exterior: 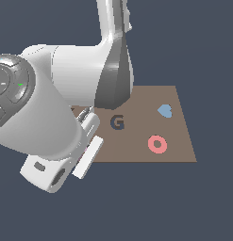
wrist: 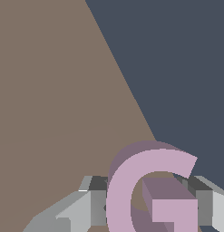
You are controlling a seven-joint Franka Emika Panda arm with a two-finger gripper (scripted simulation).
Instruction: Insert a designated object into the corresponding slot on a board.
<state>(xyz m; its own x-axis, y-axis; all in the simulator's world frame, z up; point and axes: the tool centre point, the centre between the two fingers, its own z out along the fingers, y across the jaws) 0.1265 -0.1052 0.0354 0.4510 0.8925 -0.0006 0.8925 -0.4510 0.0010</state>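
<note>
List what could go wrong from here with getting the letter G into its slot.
1. The gripper hides the pink G in the exterior view, so the carry toward the slot is hard to check.
2. The pink G sits between the fingers near the board edge; a slip might drop it off.

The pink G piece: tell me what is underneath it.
In the wrist view the pink G piece sits between the hand's fingers, brown board behind it. Whatever lies directly beneath is covered; the G-shaped slot shows only in the exterior view.
</note>
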